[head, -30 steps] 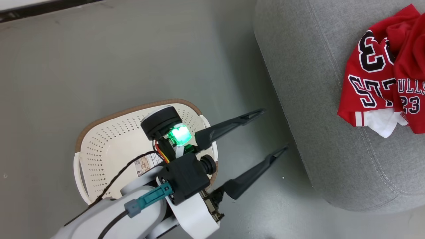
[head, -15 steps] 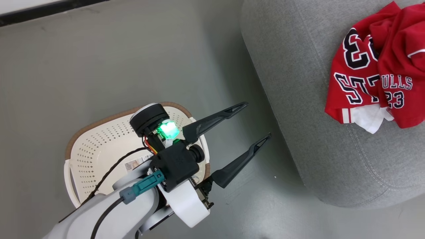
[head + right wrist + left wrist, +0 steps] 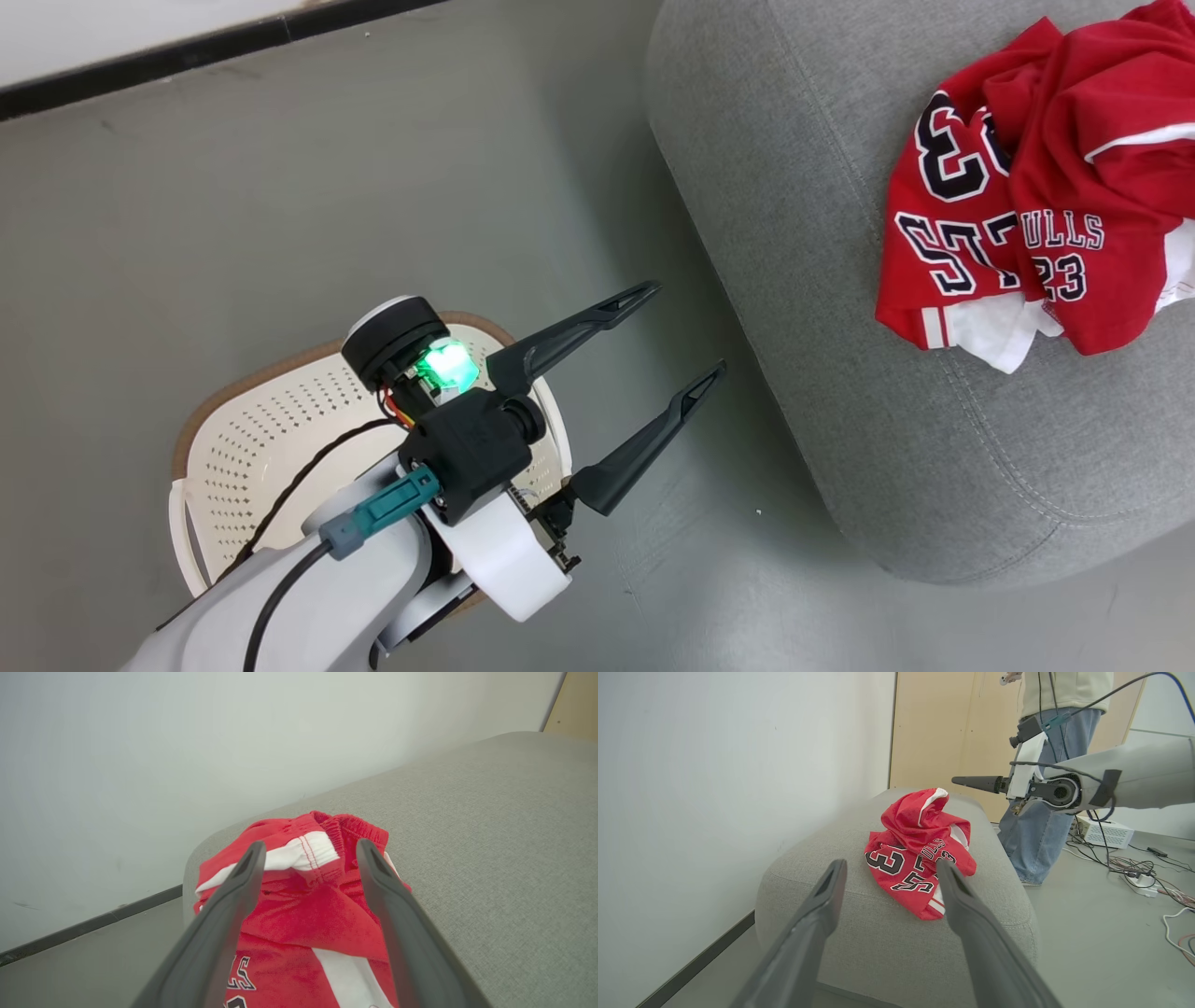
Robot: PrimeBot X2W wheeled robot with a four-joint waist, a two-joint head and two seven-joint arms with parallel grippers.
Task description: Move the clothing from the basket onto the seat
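Red clothing (image 3: 1055,168) on the seat (image 3: 794,233), a person (image 3: 1041,826) in left wrist view, both arms' fingers (image 3: 579,329) (image 3: 224,914) spread

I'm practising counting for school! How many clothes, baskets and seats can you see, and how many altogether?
Clothes: 2 (red jersey, red shorts)
Basket: 1
Seat: 1
Total: 4

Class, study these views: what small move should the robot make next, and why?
Probably lift the right gripper clear: its jaws stand open over the clothing, which lies on the seat; the visible part of the basket holds none.
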